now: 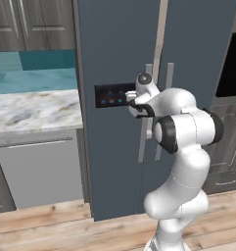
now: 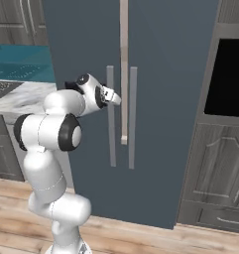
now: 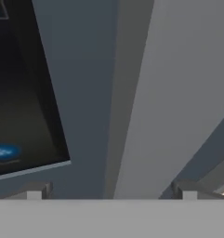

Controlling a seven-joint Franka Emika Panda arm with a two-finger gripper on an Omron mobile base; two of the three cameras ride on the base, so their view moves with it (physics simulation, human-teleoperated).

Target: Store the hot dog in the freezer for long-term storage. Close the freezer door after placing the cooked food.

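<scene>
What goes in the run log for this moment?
gripper: open, empty | at: freezer door handle | door: shut | hot dog: unseen

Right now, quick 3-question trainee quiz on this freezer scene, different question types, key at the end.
1. True or false: both freezer doors are shut.
2. The claw is nearest to: A) the oven window, B) the left door's handle, C) the counter.
3. Fill in: the claw's jaws stand ____.

Key:
1. True. The freezer door with the dark control panel and its plain neighbour both sit closed.
2. B. The claw is close by that handle, with the panel just beside it in the hand view.
3. Open, with nothing between the fingertips.
</scene>
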